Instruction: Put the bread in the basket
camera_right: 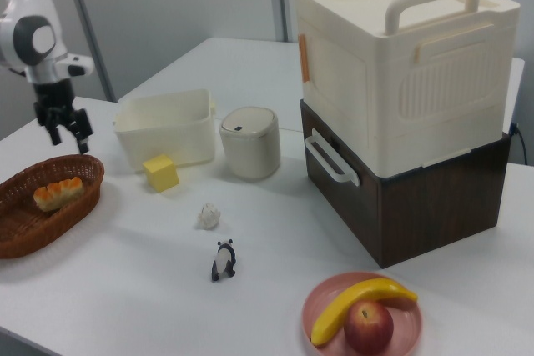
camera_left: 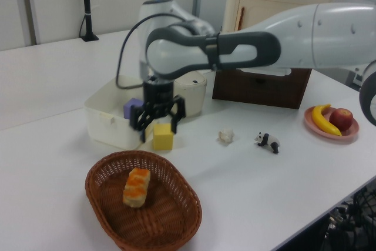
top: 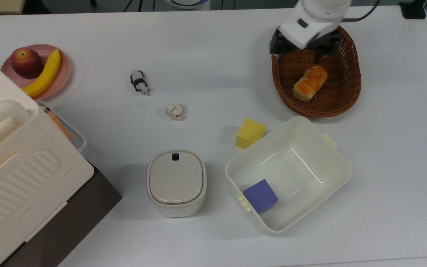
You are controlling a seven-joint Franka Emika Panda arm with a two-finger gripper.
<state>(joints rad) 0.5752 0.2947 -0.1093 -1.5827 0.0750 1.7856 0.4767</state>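
Taking the top view from its left to its right: a pink plate (top: 62,76) with an apple and banana, a toy panda (top: 139,82), a crumpled scrap (top: 175,111), a lidded bin (top: 176,182), the yellow cube (top: 250,133) and the white tub (top: 287,174), all well apart from the job. At the top view's right, the bread (top: 310,83) lies browned top up, slanted, on the floor of the basket (top: 352,92), touching nothing but wicker.

The gripper (camera_left: 157,115) hangs above the basket's far rim in the top view, spread wide and holding nothing; in the left view it appears to sit above the cube and tub, though its height over them is hard to judge.

The placing looks done, so the step in hand is the retreat. To do it well, go straight up before any sideways travel, keeping the fingers clear of the basket rim so the light basket is not nudged across the surface, and avoid sweeping low over the cube and tub edge.
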